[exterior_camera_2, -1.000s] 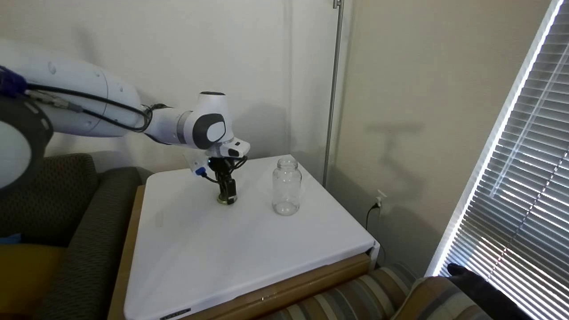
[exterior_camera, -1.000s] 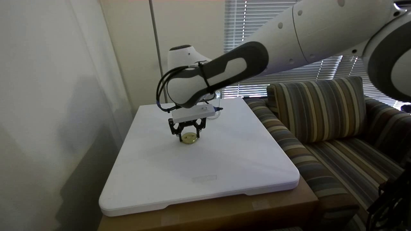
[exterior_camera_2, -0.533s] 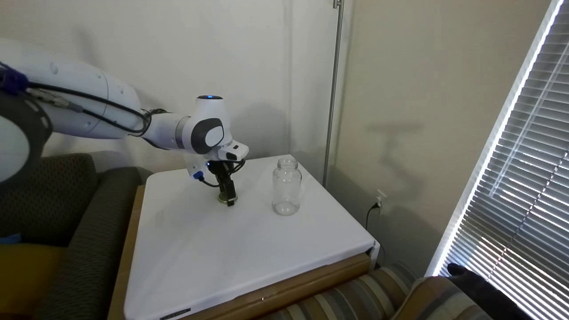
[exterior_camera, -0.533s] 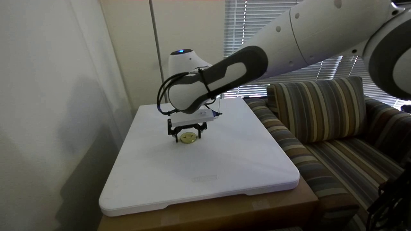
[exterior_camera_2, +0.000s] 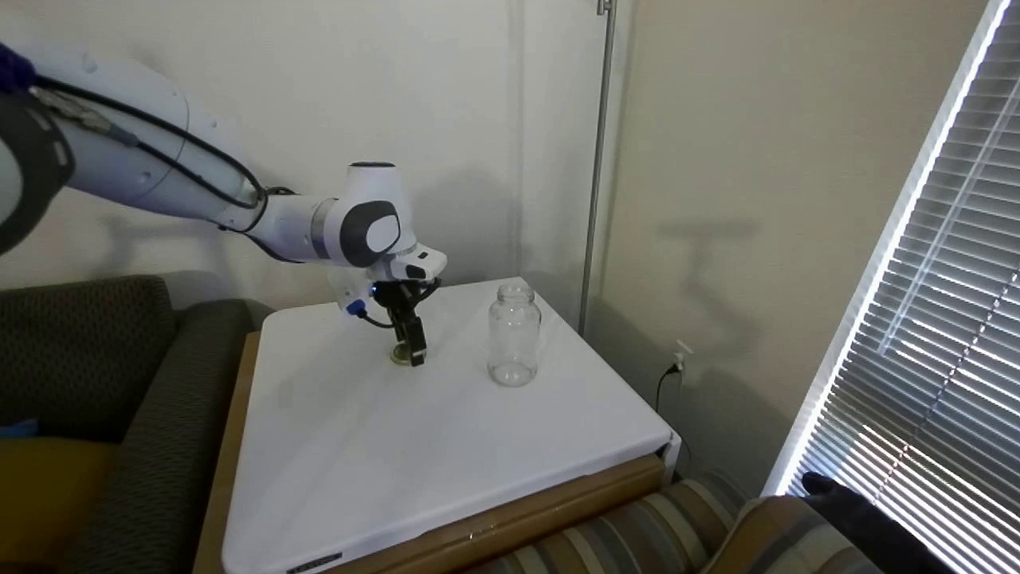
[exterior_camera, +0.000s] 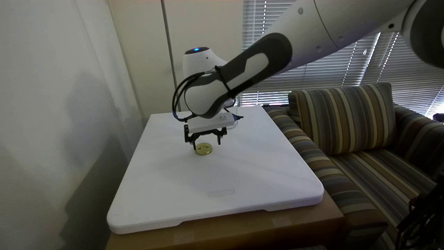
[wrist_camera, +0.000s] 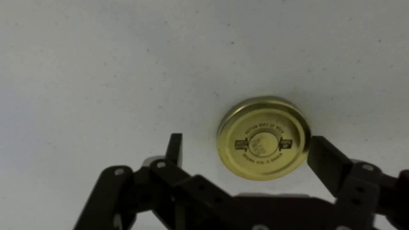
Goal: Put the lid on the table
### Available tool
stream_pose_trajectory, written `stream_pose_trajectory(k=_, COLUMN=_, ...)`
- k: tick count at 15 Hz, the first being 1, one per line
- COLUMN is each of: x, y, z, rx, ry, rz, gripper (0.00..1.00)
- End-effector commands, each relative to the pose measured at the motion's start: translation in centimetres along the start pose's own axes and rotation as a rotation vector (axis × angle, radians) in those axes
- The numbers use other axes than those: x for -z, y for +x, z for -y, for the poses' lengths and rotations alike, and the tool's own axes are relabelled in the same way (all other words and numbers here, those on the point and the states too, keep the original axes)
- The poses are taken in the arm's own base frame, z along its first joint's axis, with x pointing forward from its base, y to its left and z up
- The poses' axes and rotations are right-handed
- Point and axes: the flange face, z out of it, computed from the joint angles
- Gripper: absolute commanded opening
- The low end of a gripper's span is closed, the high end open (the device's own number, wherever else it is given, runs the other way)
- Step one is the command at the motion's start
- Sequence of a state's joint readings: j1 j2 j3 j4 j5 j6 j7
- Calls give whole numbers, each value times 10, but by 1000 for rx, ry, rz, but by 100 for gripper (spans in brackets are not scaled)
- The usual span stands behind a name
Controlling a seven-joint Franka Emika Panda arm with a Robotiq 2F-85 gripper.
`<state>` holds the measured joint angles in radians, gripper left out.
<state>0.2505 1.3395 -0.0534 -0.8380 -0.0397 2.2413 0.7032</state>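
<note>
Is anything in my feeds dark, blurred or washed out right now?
Wrist view: dim light, the lid clear in outline but its centre stamp too blurred to read, the fingers nearly black. In an exterior view: the blinds glare, brightest low down. In an exterior view: the wall darkened by soft shadows.

On the white table [exterior_camera: 225, 170] beside a striped sofa [exterior_camera: 367, 166], a gold lid [exterior_camera: 204, 149] lies near the parted jaws.
</note>
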Motion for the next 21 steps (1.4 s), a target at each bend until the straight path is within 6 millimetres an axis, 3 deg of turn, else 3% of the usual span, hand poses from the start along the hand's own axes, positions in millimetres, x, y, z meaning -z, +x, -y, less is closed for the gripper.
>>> stream_pose_trajectory(k=1, x=36, y=1, z=-19, rx=13, ry=-37, rz=-21, gripper=100)
stream_pose_trajectory(k=9, x=138, y=5, z=-51, rx=9, ry=8, rz=-28, gripper=100)
stream_pose_trajectory(k=15, x=216, y=-6, z=-106, rx=-12, ry=7, rz=-4, gripper=100)
stream_pose_trajectory(k=16, x=196, y=10, z=-76, rx=-20, ry=6, rz=-41, gripper=100)
stream_pose_trajectory(k=18, x=214, y=6, z=-93, rx=-24, ry=5, rz=-35, gripper=100)
stream_pose_trajectory(k=21, x=218, y=0, z=-99, rx=-24, ry=1, rz=-25, gripper=100)
